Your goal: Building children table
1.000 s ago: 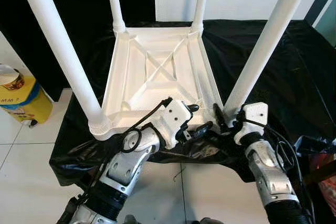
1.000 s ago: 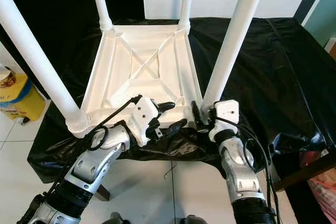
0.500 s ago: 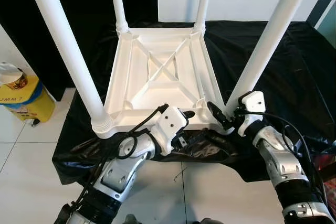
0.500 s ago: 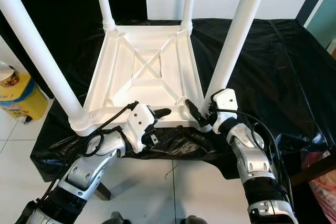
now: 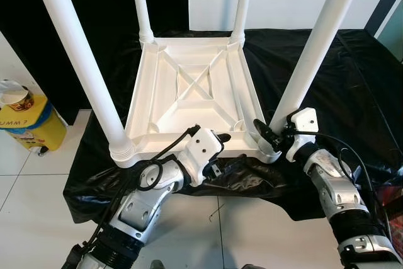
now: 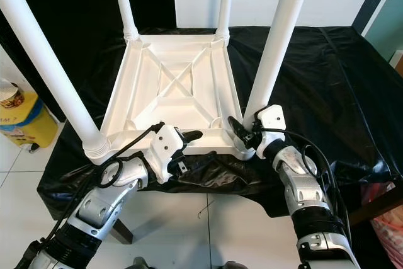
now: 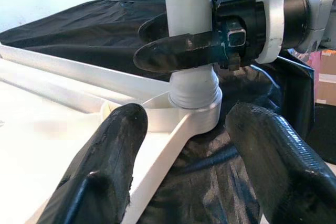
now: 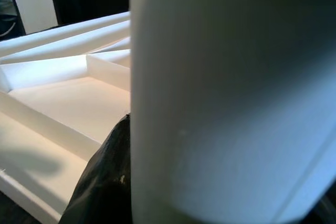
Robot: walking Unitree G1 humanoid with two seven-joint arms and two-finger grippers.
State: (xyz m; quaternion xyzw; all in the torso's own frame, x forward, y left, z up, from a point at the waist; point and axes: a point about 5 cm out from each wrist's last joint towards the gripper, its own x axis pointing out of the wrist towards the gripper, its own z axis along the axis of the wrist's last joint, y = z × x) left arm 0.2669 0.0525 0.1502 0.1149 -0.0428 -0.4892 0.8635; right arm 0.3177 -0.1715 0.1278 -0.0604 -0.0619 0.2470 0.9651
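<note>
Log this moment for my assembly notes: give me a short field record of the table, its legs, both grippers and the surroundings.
table: white tabletop upside down on a black cloth
legs: four white legs standing up from the corners
right gripper: right gripper around the base of the near right leg, one finger on each side
left gripper: left gripper open at the tabletop's near edge, holding nothing
surroundings: yellow container on the tiled floor to the left
</note>
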